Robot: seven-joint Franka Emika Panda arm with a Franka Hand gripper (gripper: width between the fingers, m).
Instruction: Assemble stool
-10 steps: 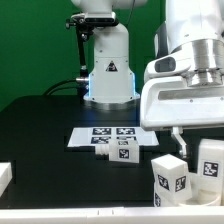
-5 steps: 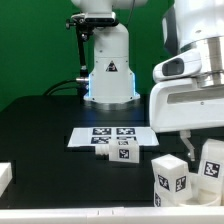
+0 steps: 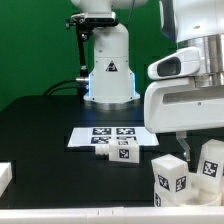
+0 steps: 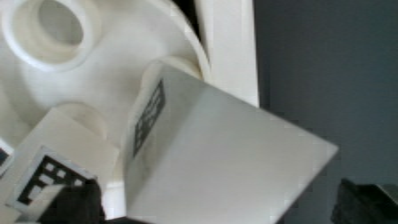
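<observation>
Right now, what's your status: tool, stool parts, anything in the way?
Tool low among legs at exterior view's right, open. Seat and a tagged leg fill wrist view. No obstruction visible.

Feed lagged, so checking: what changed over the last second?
The arm's wrist edged slightly toward the exterior view's right; nothing visibly taken hold of or let go. The standing leg at the far right tilted; the lying leg and the marker board stayed put.
</observation>
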